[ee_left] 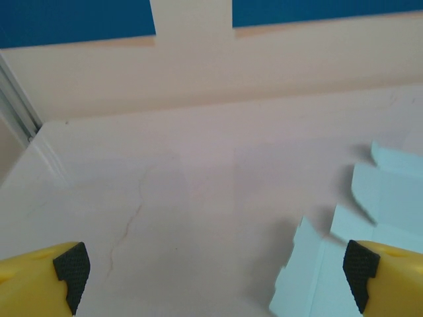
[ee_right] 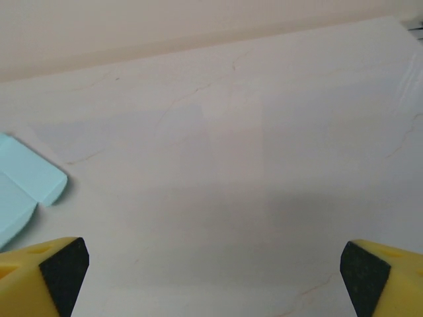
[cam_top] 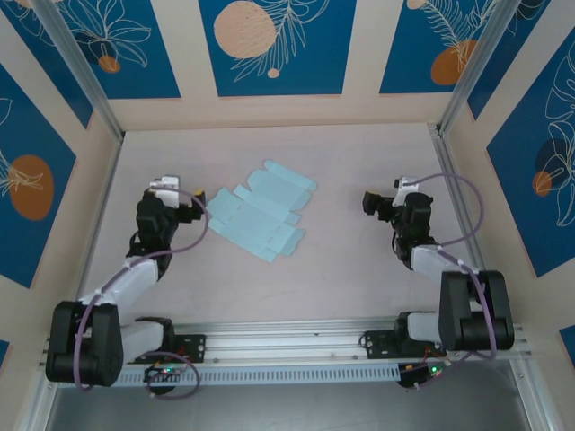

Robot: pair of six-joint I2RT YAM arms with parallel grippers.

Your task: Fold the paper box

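The paper box [cam_top: 259, 211] lies as a flat pale light-blue die-cut blank with tabbed flaps in the middle of the table, slanted from near left to far right. My left gripper [cam_top: 196, 203] sits just left of its edge, open with nothing between the fingers; the blank's tabs [ee_left: 370, 224] reach in from the right past my right-hand fingertip [ee_left: 360, 267]. My right gripper [cam_top: 371, 203] hovers well to the right of the blank, open and empty. A rounded flap [ee_right: 26, 181] of the blank peeks in at the left of the right wrist view.
The pale table [cam_top: 341, 260] is walled by cream panels with blue floral prints [cam_top: 269, 40]. A metal rail [cam_top: 287, 346] with both arm bases runs along the near edge. Aluminium posts [cam_top: 85, 76] stand at the back corners.
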